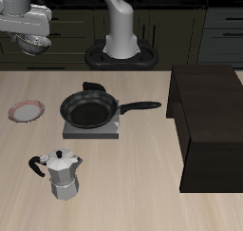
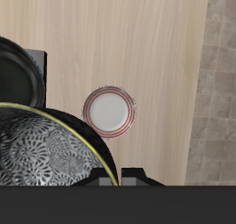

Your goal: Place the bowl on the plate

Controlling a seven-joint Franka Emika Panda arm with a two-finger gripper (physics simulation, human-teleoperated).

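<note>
My gripper [image 1: 35,33] is shut on the rim of the bowl [image 1: 37,47] and holds it high above the table, near the back edge. In the wrist view the bowl [image 2: 46,159] fills much of the frame, showing its speckled grey-white shiny inside and yellow rim against the gripper [image 2: 120,178]. The plate [image 1: 27,111], small with a pink-red rim and pale centre, lies flat on the table below and nearer the front edge than the bowl. It also shows in the wrist view [image 2: 110,111], bare and apart from the bowl's rim.
A black frying pan [image 1: 90,109] sits on a grey burner [image 1: 92,131] beside the plate; its edge shows in the wrist view [image 2: 14,76]. A silver moka pot [image 1: 62,174] stands nearer the front edge. A dark cabinet [image 1: 214,125] takes up the right side.
</note>
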